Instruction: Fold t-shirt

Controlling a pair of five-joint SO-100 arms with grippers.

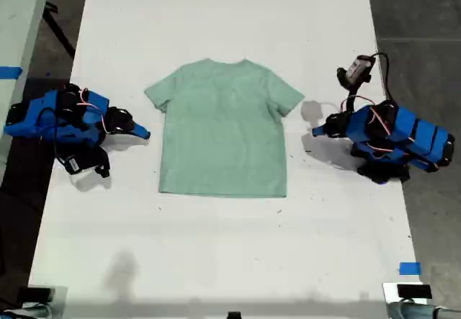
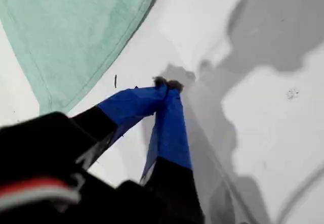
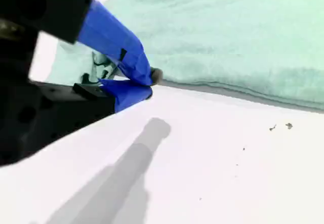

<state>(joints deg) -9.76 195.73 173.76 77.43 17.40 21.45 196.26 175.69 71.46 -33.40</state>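
Finding the t-shirt (image 1: pixel 223 135) spread flat, sleeves out and wholly unfolded at the middle of the table (image 1: pixel 216 247), judged no fold begun and every fold left to do, with my first gripper (image 2: pixel 167 85) and my second gripper (image 3: pixel 152 82) both clenched on nothing, off the cloth.

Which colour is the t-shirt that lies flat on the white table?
The short-sleeved fabric t-shirt is plain pale mint green, without print. The exterior view shows it best.
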